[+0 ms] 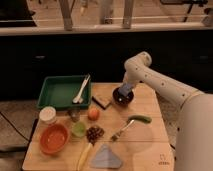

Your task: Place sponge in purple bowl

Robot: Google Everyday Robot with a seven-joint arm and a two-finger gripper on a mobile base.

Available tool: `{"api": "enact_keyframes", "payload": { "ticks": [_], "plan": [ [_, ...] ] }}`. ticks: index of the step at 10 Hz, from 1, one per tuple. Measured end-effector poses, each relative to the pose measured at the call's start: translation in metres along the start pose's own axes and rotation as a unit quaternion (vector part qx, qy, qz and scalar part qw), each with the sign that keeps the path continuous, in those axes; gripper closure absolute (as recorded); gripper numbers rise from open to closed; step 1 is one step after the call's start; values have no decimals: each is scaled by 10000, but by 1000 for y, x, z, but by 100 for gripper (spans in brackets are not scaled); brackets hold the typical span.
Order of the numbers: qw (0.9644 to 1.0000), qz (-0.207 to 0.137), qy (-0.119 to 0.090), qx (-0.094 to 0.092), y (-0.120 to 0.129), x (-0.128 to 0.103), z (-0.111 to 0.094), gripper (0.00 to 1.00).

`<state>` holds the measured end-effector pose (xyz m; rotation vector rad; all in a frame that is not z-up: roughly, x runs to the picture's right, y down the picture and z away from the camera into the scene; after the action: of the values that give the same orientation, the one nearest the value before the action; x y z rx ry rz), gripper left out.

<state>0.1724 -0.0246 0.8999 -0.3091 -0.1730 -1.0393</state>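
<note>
The gripper (123, 91) hangs at the end of the white arm, directly over the purple bowl (122, 101) and a short way above its rim. Whether it is clamped on anything or has let go, I cannot tell. The sponge (126, 88) shows as a small light-blue patch right at the gripper, above the bowl's dark inside, and it is unclear whether it touches the bowl. I judge this to be the placing step, with the carry over and the release either still to come or just done. Once the sponge is free, the next move calls for a straight lift that does not drag the bowl toward the flat pad (101, 101) just beside it. The sponge's long axis seems to run more up-and-down than flat, leaning toward the arm, though the patch is too small to be sure.
</note>
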Motion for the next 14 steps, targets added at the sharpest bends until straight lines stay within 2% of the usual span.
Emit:
{"api": "enact_keyframes", "payload": {
  "ticks": [5,11,14],
  "plan": [
    [10000,-22,12,-19,0,3,-4,20],
    [9998,10,84,167,2,7,-10,20],
    [9998,8,87,180,1,7,-10,20]
  ]
}}
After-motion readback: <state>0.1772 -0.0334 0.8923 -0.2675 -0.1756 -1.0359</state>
